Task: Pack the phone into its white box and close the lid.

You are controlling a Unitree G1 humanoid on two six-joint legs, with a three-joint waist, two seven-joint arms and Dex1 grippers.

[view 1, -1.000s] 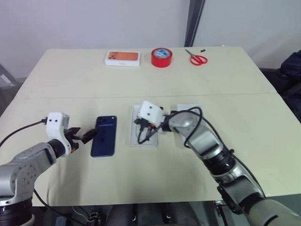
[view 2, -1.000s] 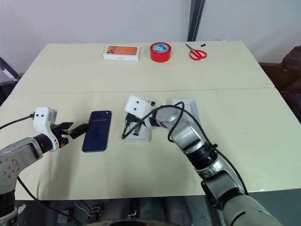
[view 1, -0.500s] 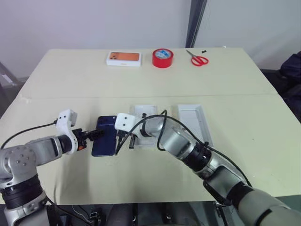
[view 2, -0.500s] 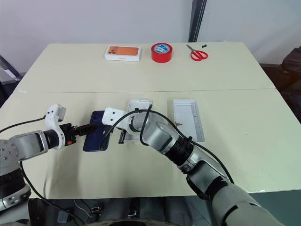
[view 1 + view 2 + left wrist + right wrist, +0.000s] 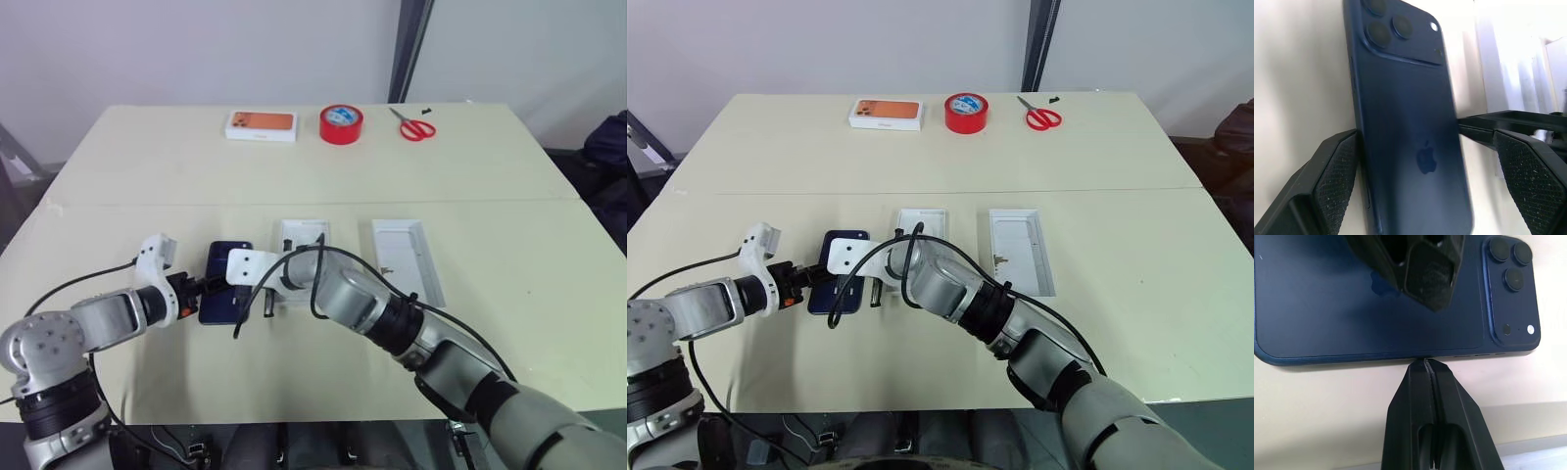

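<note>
1. Right at the near-left part of the table, the left gripper (image 5: 1425,161) has slid in from the side over the last second and now straddles the dark navy-blue slim smartphone (image 5: 225,279). Its two black fingers (image 5: 1334,183) are spread wide, one on each long edge, with nothing clamped yet.
2. Meanwhile the right gripper (image 5: 1426,369) has swung across from over the shallow white phone-box tray (image 5: 304,245) to the phone's other long edge. Its fingers are pressed together, tips against the edge, looking like a backstop.
3. My read: the phone is now bracketed from both sides, so the pick-up is being set up. It lies flat on the table, camera side up, just beside the tray on the robot's left, not in it.
4. Further out, the deeper plain white tray that serves as the lid (image 5: 407,259) sits open side up on the tray's other side, a little apart.
5. Along the far edge: a white box with an orange top (image 5: 261,125), a red roll of tape (image 5: 341,123) and red-handled scissors (image 5: 415,126), all well clear.
6. What's in the way: the right arm and its black cable (image 5: 294,294) are draped over the tray, so they need to clear out before the phone can go in.
</note>
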